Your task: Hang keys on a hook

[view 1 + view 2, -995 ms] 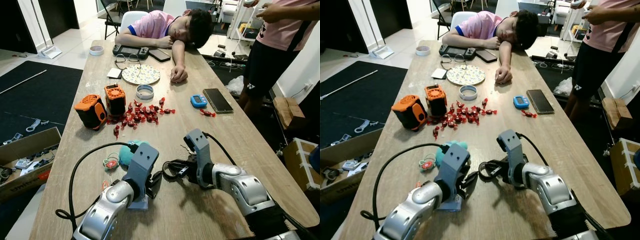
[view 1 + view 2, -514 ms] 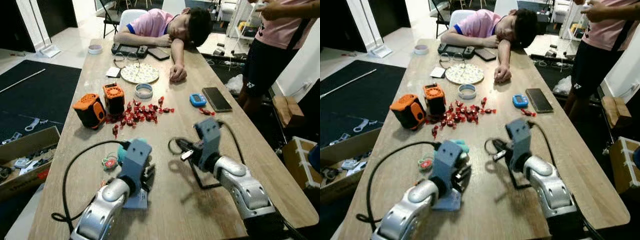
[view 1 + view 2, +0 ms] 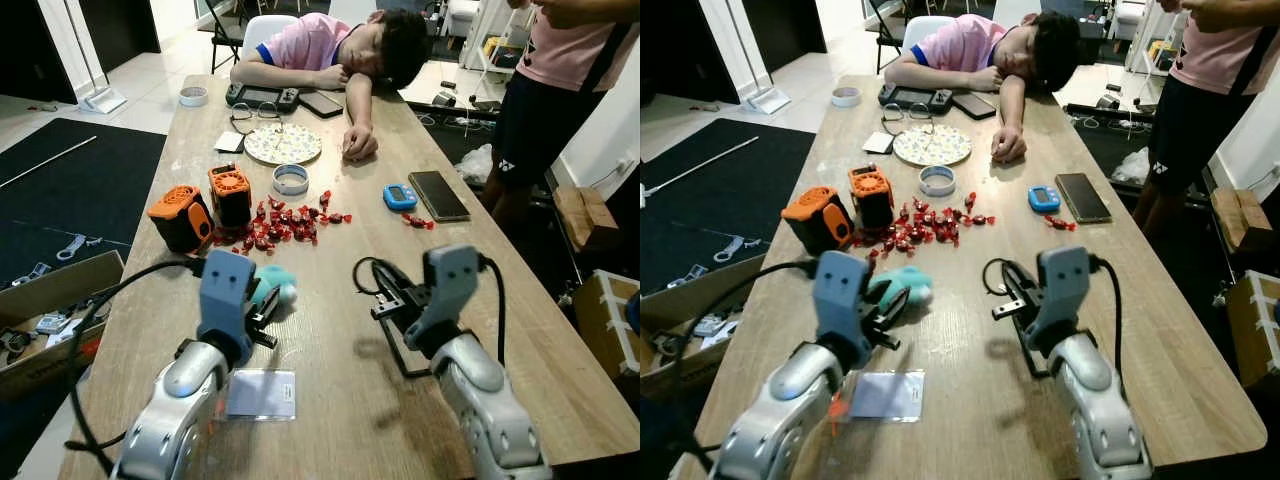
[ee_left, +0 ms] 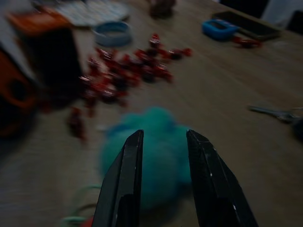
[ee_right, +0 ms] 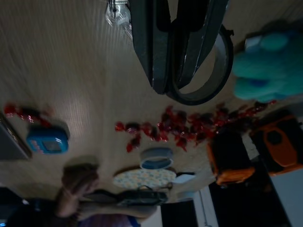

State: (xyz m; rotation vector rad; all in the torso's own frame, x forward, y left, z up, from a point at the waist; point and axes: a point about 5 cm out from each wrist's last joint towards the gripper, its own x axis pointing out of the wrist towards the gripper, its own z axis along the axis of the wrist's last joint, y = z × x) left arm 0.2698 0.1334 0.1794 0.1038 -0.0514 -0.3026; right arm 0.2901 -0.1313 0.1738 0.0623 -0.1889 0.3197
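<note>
My right pincer (image 3: 383, 291) is pinching the black key ring (image 3: 366, 277) with its dangling key above the tabletop (image 3: 330, 370); it may swing loose; my left pincer (image 3: 262, 312), parted and empty, is hovering near the teal plush (image 3: 277, 284).

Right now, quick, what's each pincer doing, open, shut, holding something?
Left pincer: open, empty, above the teal plush toy.
Right pincer: shut on the key ring, lifted off the table.
</note>
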